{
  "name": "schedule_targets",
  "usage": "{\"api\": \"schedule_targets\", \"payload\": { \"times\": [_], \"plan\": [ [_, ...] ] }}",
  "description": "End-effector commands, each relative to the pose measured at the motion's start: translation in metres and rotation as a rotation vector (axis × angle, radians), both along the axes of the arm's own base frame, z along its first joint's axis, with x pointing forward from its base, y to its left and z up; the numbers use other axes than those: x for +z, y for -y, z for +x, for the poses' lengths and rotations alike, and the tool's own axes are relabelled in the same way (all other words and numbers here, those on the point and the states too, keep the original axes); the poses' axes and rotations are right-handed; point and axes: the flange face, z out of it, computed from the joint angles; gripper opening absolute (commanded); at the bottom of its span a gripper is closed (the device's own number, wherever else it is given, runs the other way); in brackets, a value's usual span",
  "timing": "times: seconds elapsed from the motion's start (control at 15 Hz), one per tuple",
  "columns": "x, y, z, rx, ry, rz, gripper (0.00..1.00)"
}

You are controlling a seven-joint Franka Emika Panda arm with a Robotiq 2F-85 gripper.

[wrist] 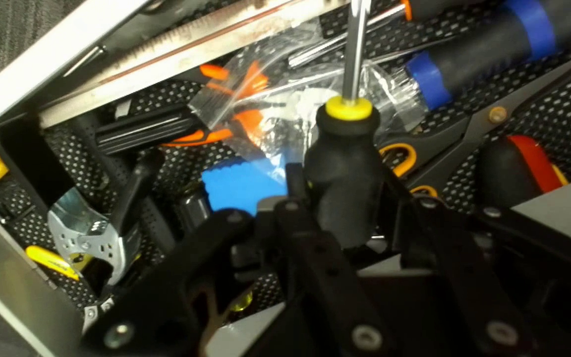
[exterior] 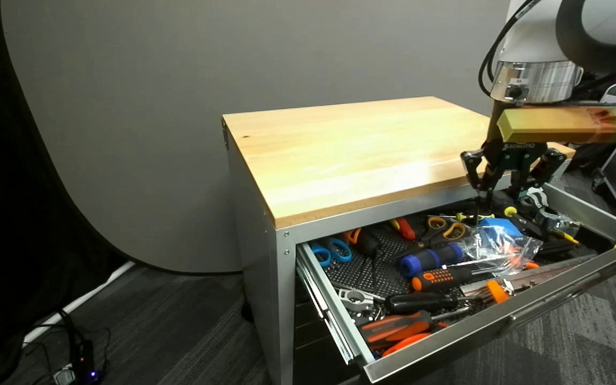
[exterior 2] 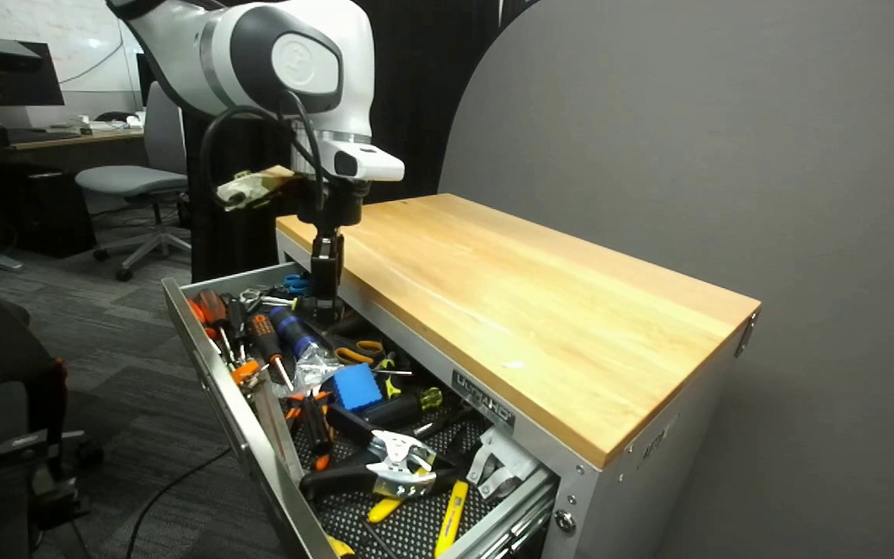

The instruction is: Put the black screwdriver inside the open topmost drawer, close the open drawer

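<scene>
A black screwdriver is clasped by the tool; beneath the tool, the top drawer is seen open, with release and closing apparently yet to be done.

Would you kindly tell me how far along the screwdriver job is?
Looks done: the black screwdriver is picked up, apparently gripped by the tool, as the wrist view shows. In hand: the placing; both exterior views show the tool over the open topmost drawer, the screwdriver not yet let go. Left: likely releasing it inside, then closing the drawer, which stands pulled out.
</scene>
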Motion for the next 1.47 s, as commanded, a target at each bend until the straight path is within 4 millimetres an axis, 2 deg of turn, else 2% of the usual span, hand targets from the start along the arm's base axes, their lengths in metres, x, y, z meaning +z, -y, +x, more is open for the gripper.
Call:
{"api": "schedule_targets", "payload": {
  "times": [0.0, 0.13, 0.27, 0.4, 0.67, 0.8, 0.93, 1.07, 1.13, 1.2, 1.4],
  "plan": [
    [0.014, -0.019, -0.014, 0.031, 0.045, 0.031, 0.68],
    [0.021, -0.020, -0.024, 0.085, -0.004, 0.053, 0.84],
    [0.031, -0.015, -0.046, 0.185, -0.078, 0.103, 0.98],
    [0.040, 0.000, -0.068, 0.246, -0.174, 0.115, 1.00],
    [0.054, 0.048, -0.109, 0.291, -0.369, 0.093, 1.00],
    [0.047, 0.065, -0.120, 0.303, -0.432, 0.105, 1.00],
    [0.028, 0.075, -0.127, 0.311, -0.481, 0.126, 1.00],
    [0.000, 0.073, -0.132, 0.299, -0.510, 0.151, 1.00],
    [-0.012, 0.070, -0.133, 0.299, -0.516, 0.176, 0.75],
    [-0.021, 0.069, -0.134, 0.291, -0.521, 0.181, 0.75],
    [-0.045, 0.071, -0.129, 0.293, -0.540, 0.190, 0.49]
  ]
}}
